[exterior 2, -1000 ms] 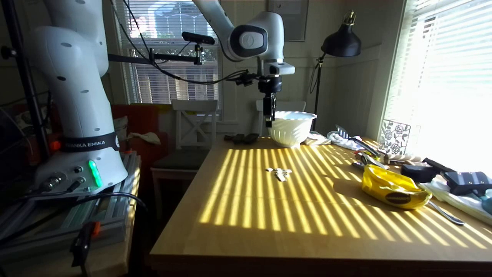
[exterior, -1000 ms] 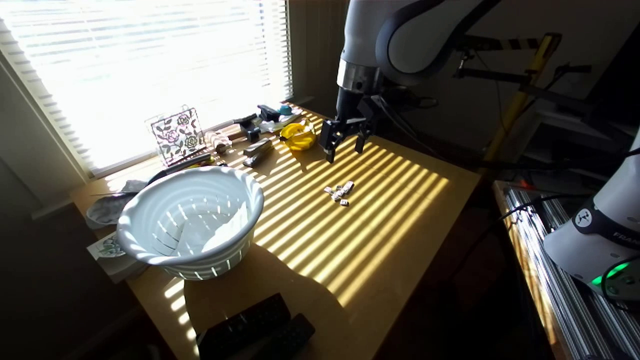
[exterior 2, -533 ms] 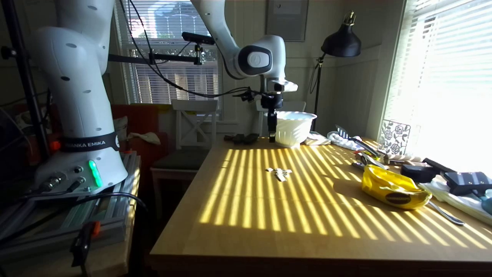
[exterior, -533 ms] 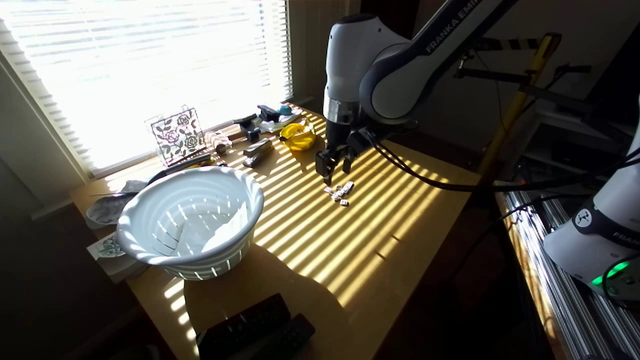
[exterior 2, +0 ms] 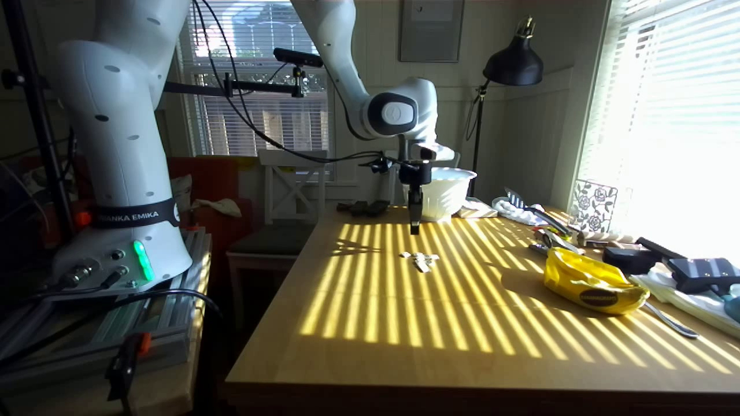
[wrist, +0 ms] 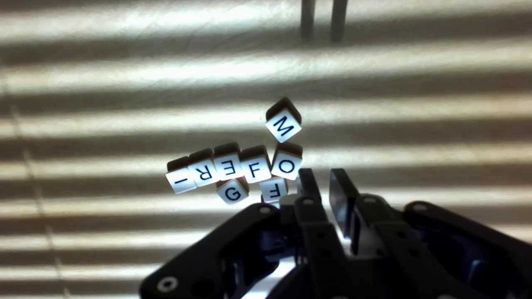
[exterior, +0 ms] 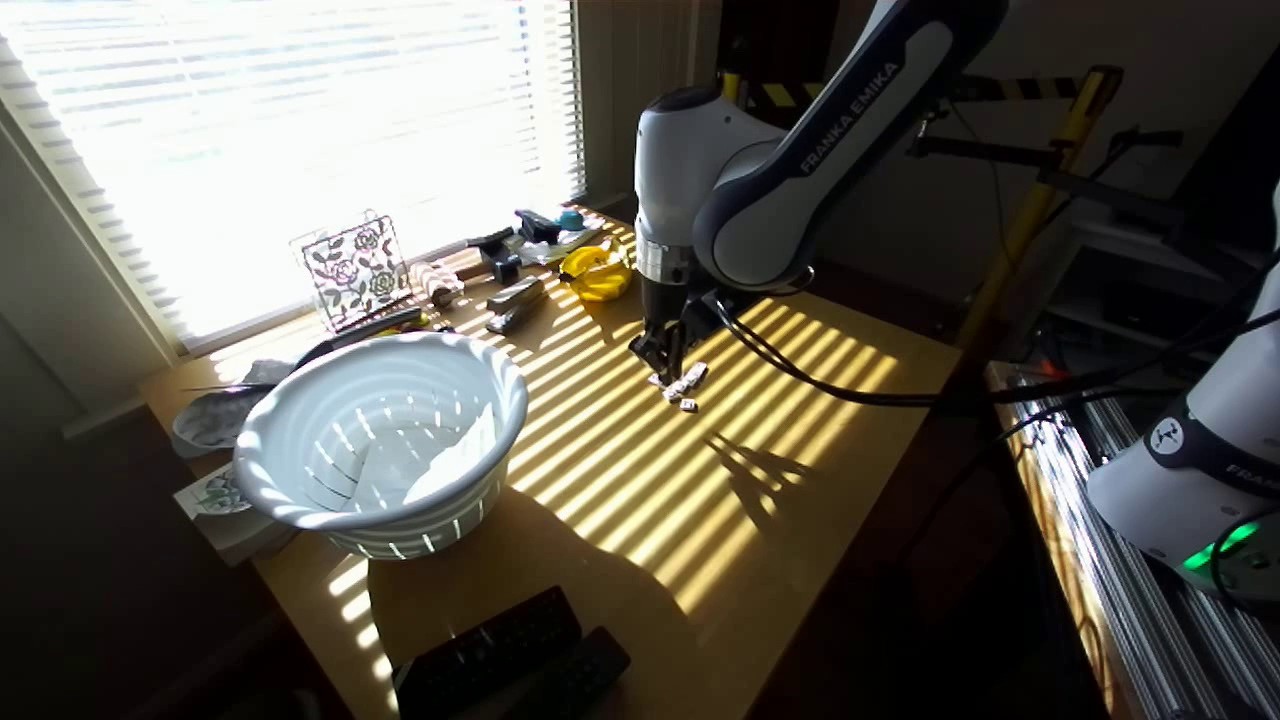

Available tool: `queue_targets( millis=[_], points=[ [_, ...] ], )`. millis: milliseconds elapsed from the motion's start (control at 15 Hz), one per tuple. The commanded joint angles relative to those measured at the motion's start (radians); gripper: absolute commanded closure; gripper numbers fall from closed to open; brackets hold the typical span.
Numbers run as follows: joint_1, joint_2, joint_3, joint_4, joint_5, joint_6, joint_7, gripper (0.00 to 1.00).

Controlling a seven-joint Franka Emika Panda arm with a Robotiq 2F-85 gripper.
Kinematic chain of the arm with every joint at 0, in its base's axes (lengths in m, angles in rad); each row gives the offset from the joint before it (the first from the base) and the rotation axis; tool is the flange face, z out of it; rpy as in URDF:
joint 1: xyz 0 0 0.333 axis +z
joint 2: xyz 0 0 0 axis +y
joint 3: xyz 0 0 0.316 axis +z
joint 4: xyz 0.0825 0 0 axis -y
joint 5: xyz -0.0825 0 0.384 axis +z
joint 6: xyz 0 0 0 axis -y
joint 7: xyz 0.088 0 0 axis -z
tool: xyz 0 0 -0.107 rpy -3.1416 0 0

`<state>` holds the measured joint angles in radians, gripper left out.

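And the jaws, a slim gap apart and gripping nothing, hover near the letter tiles (wrist: 255, 169) on the sunlit surface (exterior: 790, 400), an aiming step, I'd judge, calling for careful lowering, the white bowl (exterior: 400, 380) well apart.

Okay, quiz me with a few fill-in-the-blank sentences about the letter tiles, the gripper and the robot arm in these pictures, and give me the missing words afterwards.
1. In the wrist view's row of letter tiles, the one between the R and the F bears the letter ___.
2. With its jaws apart, the gripper is holding ___.
3. The light on the robot's base glows ___.
4. In an exterior view, the arm bears the name ___ Emika.

Missing words: E; nothing; green; Franka.
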<state>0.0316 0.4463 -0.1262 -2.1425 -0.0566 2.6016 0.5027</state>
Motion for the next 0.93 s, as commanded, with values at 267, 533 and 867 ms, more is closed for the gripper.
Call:
queue_targets(
  millis=[267,533,867],
  points=[
    [0.010,0.083,-0.055,0.059,-0.001,-0.010,-0.029,1.00],
    [0.009,0.099,-0.066,0.064,0.000,-0.020,-0.041,1.00],
    [0.008,0.115,-0.066,0.065,0.008,-0.012,-0.042,1.00]
  ],
)
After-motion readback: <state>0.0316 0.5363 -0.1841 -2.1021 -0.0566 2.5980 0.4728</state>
